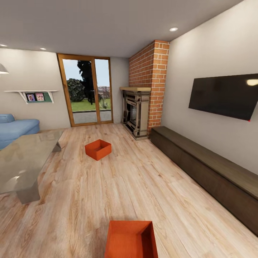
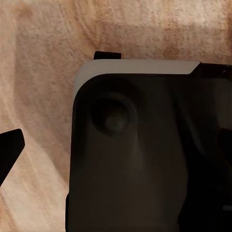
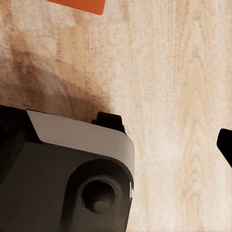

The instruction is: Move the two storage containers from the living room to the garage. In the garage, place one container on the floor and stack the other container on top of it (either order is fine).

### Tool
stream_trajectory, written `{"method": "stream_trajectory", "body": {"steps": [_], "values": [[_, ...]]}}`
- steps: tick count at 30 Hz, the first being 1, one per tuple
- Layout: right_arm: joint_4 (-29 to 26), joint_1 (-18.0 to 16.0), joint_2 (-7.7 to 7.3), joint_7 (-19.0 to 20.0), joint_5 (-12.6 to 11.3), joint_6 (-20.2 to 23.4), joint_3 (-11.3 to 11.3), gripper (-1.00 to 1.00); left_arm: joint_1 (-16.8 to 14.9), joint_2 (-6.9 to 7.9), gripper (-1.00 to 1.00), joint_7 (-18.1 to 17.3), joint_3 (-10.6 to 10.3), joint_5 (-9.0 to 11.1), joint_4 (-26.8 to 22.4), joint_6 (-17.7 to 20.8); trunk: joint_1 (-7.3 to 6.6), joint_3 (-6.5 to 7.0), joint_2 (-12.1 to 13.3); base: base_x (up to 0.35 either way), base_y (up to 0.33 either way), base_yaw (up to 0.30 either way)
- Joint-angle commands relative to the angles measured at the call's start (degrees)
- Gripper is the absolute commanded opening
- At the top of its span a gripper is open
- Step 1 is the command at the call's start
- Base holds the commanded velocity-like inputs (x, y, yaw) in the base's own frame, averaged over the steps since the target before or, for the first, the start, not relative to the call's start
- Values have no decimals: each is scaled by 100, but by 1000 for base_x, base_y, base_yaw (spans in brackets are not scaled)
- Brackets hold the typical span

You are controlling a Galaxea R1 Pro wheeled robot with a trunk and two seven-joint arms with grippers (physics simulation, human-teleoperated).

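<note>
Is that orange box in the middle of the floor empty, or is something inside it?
Empty, as far as shows. The far storage container sits upright on the wood floor, open top up, and the head view shows only its own orange inner walls.

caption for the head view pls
Living room: two orange bins on the wood floor, one near, one farther.

Both wrist views show a rounded dark grey robot housing with a pale grey top band, a round recessed socket, and black finger tips beyond it.
</note>
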Motion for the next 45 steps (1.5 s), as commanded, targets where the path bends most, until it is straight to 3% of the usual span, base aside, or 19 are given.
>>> {"method": "stream_trajectory", "body": {"steps": [1, 45], "values": [[-5, -2, 0, -24, -51, -9, 49, 100, -4, 1, 100, -2, 12, 35, 5, -18, 0, -6, -3, 0, 0, 0], [-5, -2, 18, -46, -4, -3, 72, 100, -4, -8, 100, 5, -12, 12, -74, 11, 0, -6, -3, 0, 0, 0]]}}
